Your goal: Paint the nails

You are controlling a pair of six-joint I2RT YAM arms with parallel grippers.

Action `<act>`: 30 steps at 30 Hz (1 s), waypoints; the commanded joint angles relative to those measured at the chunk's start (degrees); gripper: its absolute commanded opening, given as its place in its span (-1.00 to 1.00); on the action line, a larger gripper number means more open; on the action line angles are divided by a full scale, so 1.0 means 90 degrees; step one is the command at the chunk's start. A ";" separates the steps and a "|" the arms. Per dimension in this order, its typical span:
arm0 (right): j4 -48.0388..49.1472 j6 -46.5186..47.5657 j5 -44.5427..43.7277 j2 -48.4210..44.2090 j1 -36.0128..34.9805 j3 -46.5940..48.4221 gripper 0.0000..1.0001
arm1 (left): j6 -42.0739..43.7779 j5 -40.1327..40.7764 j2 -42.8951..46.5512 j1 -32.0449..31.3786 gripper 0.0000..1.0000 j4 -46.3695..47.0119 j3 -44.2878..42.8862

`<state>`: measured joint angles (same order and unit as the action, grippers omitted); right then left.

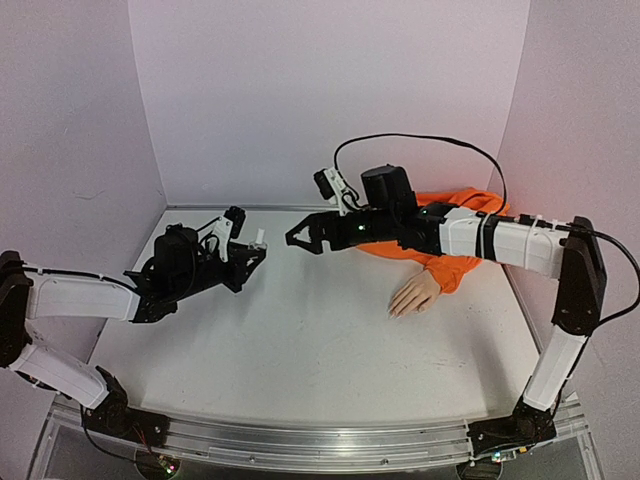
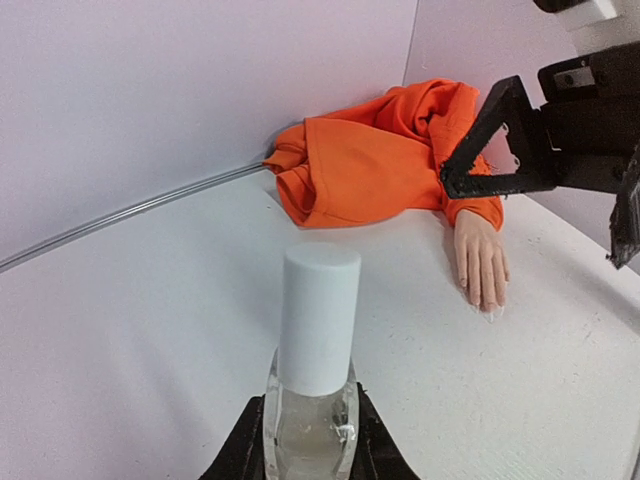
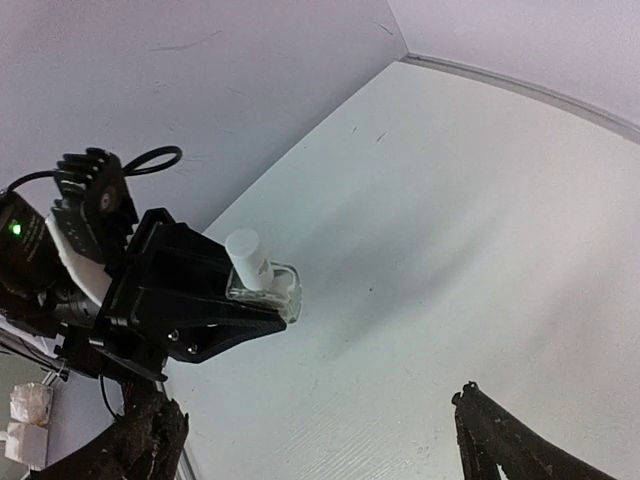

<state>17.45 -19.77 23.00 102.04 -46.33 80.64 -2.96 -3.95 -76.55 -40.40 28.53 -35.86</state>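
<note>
The pale mannequin hand (image 1: 415,295) with an orange sleeve (image 1: 452,235) lies palm down at the back right of the table; it also shows in the left wrist view (image 2: 480,262). Its nails (image 2: 487,305) are tiny at the fingertips. My left gripper (image 1: 253,254) is shut on a small clear bottle (image 2: 310,420) with a white cap (image 2: 318,318), held upright above the table left of centre; the bottle also shows in the right wrist view (image 3: 262,283). My right gripper (image 1: 293,238) is open and empty, in the air just right of the bottle, left of the hand.
White walls close the table at the back and both sides. The orange sleeve is bunched against the back right corner (image 2: 370,155). The right arm (image 1: 500,240) reaches over the sleeve. A metal rail (image 1: 300,440) runs along the near edge.
</note>
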 commanded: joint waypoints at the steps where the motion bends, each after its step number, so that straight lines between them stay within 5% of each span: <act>1: 0.0272 -0.0810 -0.0365 0.0133 -0.0210 0.0251 0.85 | 0.0406 0.1048 0.0206 -0.0276 -1.00 0.0247 -0.0030; 7: 0.0467 -0.1121 -0.0652 0.0445 -0.0560 0.0610 0.59 | 0.0707 0.1358 0.0116 -0.0537 -1.00 0.0243 -0.0058; 14: 0.0428 -0.1535 -0.1223 0.0911 -0.0703 0.1216 0.01 | 0.0834 0.1503 0.0000 -0.0731 -1.00 0.0240 -0.0166; 30: 0.0292 -0.1373 -0.1037 0.1318 -0.0834 0.1697 -0.60 | 0.0885 0.1566 -0.0043 -0.0882 -1.00 0.0238 -0.0280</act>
<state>18.83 -32.80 12.82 113.47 -53.32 93.14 4.54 9.23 -77.01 -48.03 28.47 -35.88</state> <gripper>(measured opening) 0.207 0.213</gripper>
